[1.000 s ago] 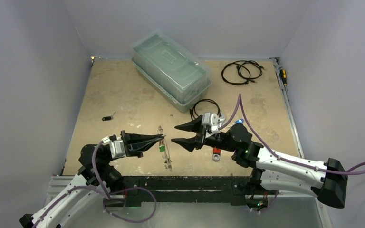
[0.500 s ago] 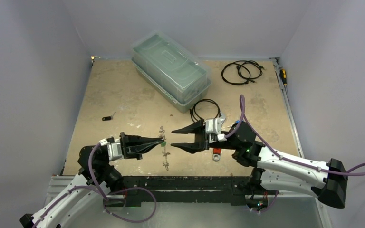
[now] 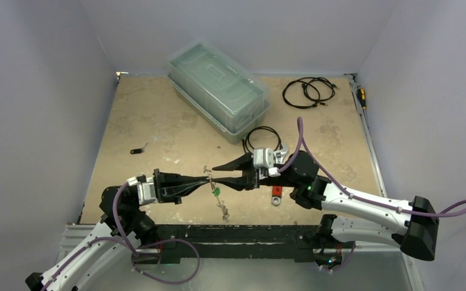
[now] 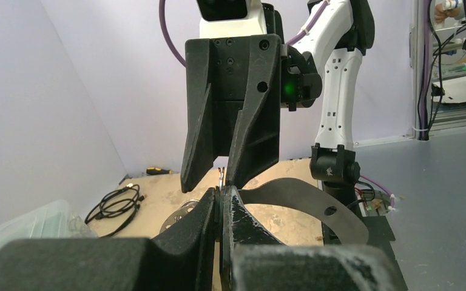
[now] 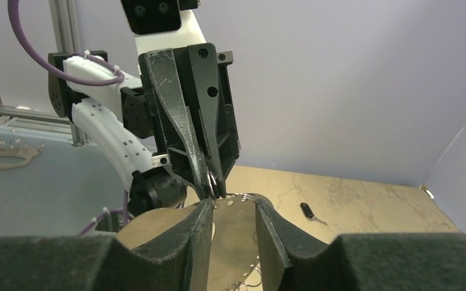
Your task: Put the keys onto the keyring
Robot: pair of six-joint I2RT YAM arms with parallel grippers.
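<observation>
keyring (image 3: 219, 200) in left gripper (image 3: 207, 180)

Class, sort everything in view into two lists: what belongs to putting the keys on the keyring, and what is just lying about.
Belongs to the job:
- keyring, pinched by the left gripper
- green-tagged key
- black-tagged key, on the table
- right gripper, jaws apart at the ring

Just lying about:
- clear plastic box
- black cables
- red-handled wrench
- screwdriver
</observation>
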